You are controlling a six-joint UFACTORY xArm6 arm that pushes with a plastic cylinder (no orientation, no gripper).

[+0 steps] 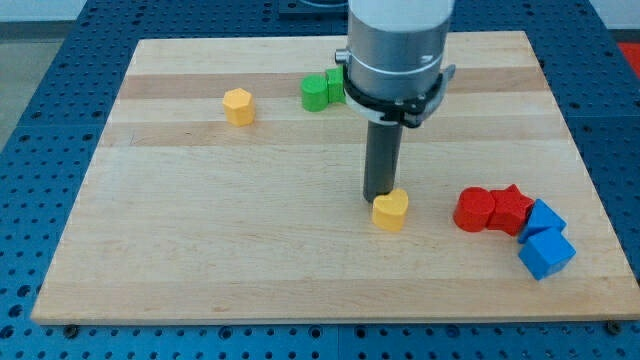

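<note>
Touching the yellow heart-shaped block [390, 211] is my tip [377, 197], the bottom end of the dark rod. My tip is standing at the block's upper left side, right against it. It is not holding anything; it is only pressing on the block.

To the view's right of my tip, a little way off, a round red block [474, 210] and a red star block [511, 210] are sitting side by side and touching. Just past them, two blue blocks are lying close together, the upper blue block [545, 218] touching the red star and the lower blue block [547, 252] sitting under it, nearer the view's bottom.

Up from my tip, toward the view's top, a green block [316, 92] is showing beside the big grey arm. A second green block [335, 85] is peeking out next to it, mostly hiding behind the arm, so I cannot tell its shape.

Far to the view's left and up, a yellow six-sided block [238, 105] is sitting alone.

All the blocks are resting on the wooden table [100, 200], which is lying on a blue board with holes [30, 150].
</note>
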